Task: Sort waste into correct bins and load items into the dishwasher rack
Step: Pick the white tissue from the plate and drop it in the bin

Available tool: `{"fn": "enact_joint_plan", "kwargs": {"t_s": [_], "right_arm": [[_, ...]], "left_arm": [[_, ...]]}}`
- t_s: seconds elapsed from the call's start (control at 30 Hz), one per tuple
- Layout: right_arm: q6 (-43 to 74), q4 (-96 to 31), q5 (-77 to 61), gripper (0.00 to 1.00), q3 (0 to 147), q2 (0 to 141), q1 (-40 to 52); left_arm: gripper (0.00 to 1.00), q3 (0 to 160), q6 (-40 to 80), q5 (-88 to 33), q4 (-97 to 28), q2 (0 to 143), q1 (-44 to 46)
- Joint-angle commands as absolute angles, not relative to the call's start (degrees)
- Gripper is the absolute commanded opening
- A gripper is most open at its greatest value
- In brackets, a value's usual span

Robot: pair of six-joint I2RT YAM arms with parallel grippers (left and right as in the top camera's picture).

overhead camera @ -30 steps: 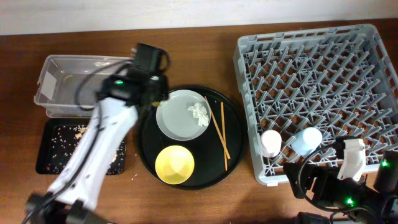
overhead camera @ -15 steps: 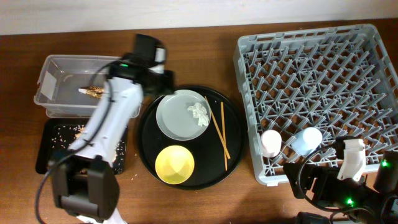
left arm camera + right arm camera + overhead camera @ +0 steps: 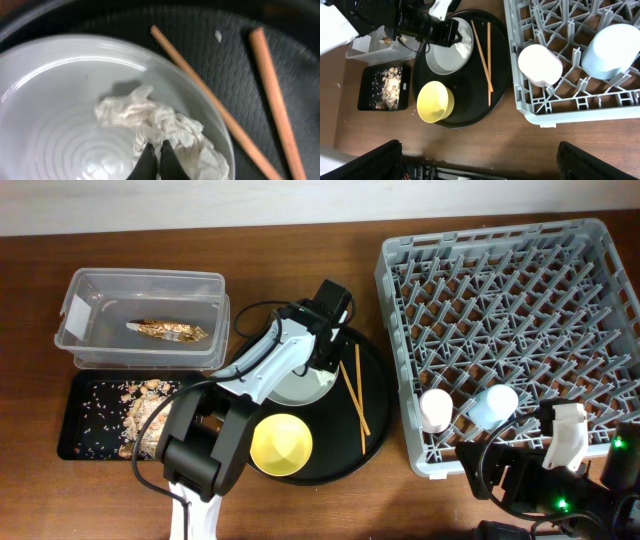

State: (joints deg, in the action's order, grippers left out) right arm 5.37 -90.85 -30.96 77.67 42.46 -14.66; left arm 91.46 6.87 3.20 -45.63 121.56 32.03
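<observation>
My left gripper [image 3: 321,360] is down on the white plate [image 3: 303,388], its fingers pinched on the crumpled white tissue [image 3: 159,124], which still rests on the plate [image 3: 60,115]. Two wooden chopsticks [image 3: 353,395] lie on the round black tray beside the plate, and a yellow bowl [image 3: 280,445] sits in front of it. The gold foil wrapper [image 3: 166,331] lies in the clear tub [image 3: 90,292]. Food scraps [image 3: 145,412] lie in the shallow black tray [image 3: 75,430]. A pink cup [image 3: 436,409] and a blue cup [image 3: 495,404] stand upside down in the grey rack [image 3: 510,300]. My right gripper [image 3: 480,161] is open and empty.
The round black tray [image 3: 380,395] sits between the bins and the rack. My left arm [image 3: 215,420] lies across the tray's left side and over the black tray's right end. My right arm [image 3: 560,470] sits at the table's front right, just before the rack.
My left gripper has swung right from over the clear tub to the plate and closed on the tissue. The foil wrapper now lies uncovered in the tub. The right arm has not moved.
</observation>
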Motion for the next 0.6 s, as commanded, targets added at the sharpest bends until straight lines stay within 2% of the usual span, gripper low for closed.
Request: {"fn": "enact_joint_plan", "kwargs": {"t_s": [0.0, 0.1, 0.2, 0.3, 0.4, 0.43, 0.47, 0.5, 0.57], "right_arm": [[4.71, -90.7, -30.83, 0.99, 77.76, 42.35, -15.03], [4.71, -90.7, -30.83, 0.99, 77.76, 42.35, -15.03], [4.71, -90.7, -30.85, 0.99, 77.76, 42.35, -15.03], [4.71, -90.7, -30.83, 0.99, 77.76, 42.35, -15.03], [4.71, -90.72, -30.85, 0.99, 77.76, 42.35, -15.03], [4.71, -90.74, -30.83, 0.99, 77.76, 42.35, -15.03], [4.71, -90.74, -30.83, 0.99, 77.76, 42.35, -15.03], [4.71, -90.72, -29.12, 0.99, 77.76, 42.35, -15.03], [4.71, -90.74, -28.14, 0.99, 77.76, 42.35, -15.03]], "left_arm": [[0.0, 94.96, 6.81, 2.46, -51.33, 119.66, 31.46], [0.0, 101.97, 7.01, 3.46, -58.13, 112.01, 26.87], [0.0, 102.98, 6.96, 7.57, -58.85, 107.15, 21.15], [0.0, 102.74, 7.01, 13.3, -58.74, 107.57, 14.59], [0.0, 101.25, 7.84, 13.32, -56.86, 110.06, 6.28], [0.09, 101.16, 8.71, 11.9, -56.8, 111.59, 4.21], [0.57, 101.16, 7.92, 6.48, -57.47, 113.49, 2.37], [0.86, 101.25, 5.65, 3.4, -60.45, 113.51, 2.11], [0.86, 101.34, 5.72, 3.16, -62.83, 109.58, 3.42]]}}
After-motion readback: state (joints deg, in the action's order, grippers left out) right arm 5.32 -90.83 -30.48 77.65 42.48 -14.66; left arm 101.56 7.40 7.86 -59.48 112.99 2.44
